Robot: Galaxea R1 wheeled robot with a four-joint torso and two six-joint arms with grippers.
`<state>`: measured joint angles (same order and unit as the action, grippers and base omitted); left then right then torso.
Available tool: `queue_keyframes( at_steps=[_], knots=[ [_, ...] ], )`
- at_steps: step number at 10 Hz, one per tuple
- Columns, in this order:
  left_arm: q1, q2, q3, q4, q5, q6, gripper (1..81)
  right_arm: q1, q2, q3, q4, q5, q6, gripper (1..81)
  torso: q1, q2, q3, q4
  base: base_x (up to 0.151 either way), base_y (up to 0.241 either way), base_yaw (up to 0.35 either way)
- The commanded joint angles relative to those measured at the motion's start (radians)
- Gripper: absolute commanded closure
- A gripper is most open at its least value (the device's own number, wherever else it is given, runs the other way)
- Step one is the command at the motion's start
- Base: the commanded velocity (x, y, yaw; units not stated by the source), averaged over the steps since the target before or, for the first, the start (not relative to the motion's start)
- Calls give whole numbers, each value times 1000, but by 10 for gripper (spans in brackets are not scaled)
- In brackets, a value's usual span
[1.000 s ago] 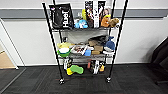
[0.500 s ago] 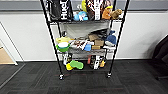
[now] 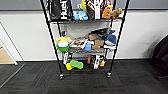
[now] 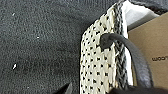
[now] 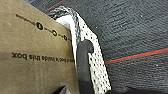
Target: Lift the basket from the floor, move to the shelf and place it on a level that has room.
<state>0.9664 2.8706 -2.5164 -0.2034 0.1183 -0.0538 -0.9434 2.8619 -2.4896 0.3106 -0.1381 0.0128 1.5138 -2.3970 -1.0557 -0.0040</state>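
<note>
1. Standing on the dark grey carpet-tile floor (image 3: 140,80) against a pale wall: tall black metal wire shelf (image 3: 49,32) on small wheels, seen in the head view.
2. Upper visible tier, left to right: black bag with white lettering (image 3: 61,9), blue items, brown soft toy (image 3: 112,13).
3. Middle tier, left to right: stacked green and yellow bowls (image 3: 62,44), packets, brown boxes, blue cloth item (image 3: 111,38).
4. Bottom tier: green and yellow objects (image 3: 74,65) at left, cartons to the right.
5. Left wrist view: rectangular cream chunky-woven basket (image 4: 98,65) with dark grey braided rim, seen above the carpet; dark end handle (image 4: 132,55) arching from its wall; brown cardboard box (image 4: 150,45) inside, against the pale liner.
6. Right wrist view: the same basket's other end, handle and printed box, over carpet with a red line (image 5: 136,56).
7. Finger state of either gripper: cannot tell.
</note>
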Motion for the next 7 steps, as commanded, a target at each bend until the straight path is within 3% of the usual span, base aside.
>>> queue_keyframes(
  at_steps=[1,7],
  knots=[
    [-113,10,2,-5,-1,0,10,125,10,12,30,-18,3,10,0,0,0,0,0,0,0],
    [-143,46,8,-13,-5,-1,10,114,12,9,30,-14,3,10,0,0,0,0,0,0,0]
  ],
)
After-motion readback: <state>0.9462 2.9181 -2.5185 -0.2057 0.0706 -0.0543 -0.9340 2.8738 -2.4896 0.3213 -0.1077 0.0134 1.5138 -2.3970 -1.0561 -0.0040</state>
